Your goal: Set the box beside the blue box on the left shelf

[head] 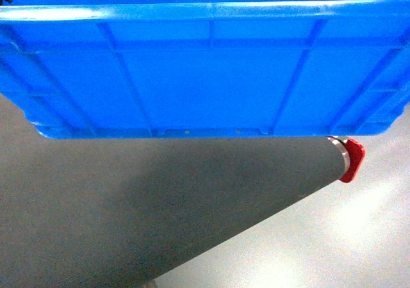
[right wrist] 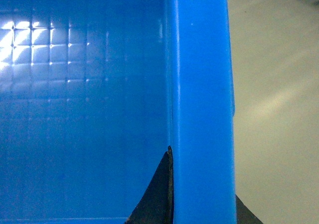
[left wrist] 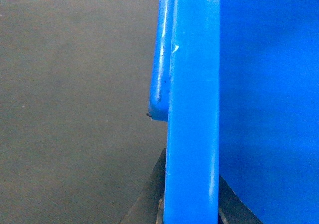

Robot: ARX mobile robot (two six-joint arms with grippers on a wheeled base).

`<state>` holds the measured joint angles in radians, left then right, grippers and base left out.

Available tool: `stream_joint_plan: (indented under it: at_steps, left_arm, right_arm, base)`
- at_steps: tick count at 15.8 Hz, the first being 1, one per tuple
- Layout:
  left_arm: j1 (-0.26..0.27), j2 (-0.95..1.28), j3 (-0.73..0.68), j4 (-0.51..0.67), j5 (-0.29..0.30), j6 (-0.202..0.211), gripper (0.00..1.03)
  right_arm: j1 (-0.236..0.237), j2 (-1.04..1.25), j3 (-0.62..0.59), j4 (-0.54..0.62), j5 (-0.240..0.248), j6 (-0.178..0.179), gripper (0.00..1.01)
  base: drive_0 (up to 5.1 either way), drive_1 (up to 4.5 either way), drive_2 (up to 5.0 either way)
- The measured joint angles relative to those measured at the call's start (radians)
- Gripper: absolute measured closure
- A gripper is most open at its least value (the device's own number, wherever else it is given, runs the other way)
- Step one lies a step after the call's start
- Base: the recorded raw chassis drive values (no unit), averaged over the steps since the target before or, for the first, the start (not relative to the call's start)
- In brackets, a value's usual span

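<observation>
Setting: industrial or warehouse-type space, most likely. Evidence: smooth grey floor (head: 128,224) with a sheen and bright light patches, the kind of sealed surface found in workshops; a large blue ribbed plastic crate (head: 205,77) of the logistics type fills the head view; a red fitting (head: 352,160) shows below its corner. Little else visible.

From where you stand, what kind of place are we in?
Probably a warehouse or factory floor, though little shows. The big ribbed blue crate fills the view above smooth grey industrial flooring, and a red fitting on a metal part peeks out below the crate.
</observation>
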<state>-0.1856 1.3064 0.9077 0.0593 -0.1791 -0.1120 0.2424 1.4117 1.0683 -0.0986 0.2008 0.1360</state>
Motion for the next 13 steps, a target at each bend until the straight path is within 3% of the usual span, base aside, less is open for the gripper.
stream_joint_plan:
  at_steps: [13]
  left_arm:
    - [0.0,0.0,0.0,0.0,0.0,0.0,0.95]
  right_arm:
    - [0.0,0.0,0.0,0.0,0.0,0.0,0.93]
  base:
    - [-1.5,-1.52,-1.5]
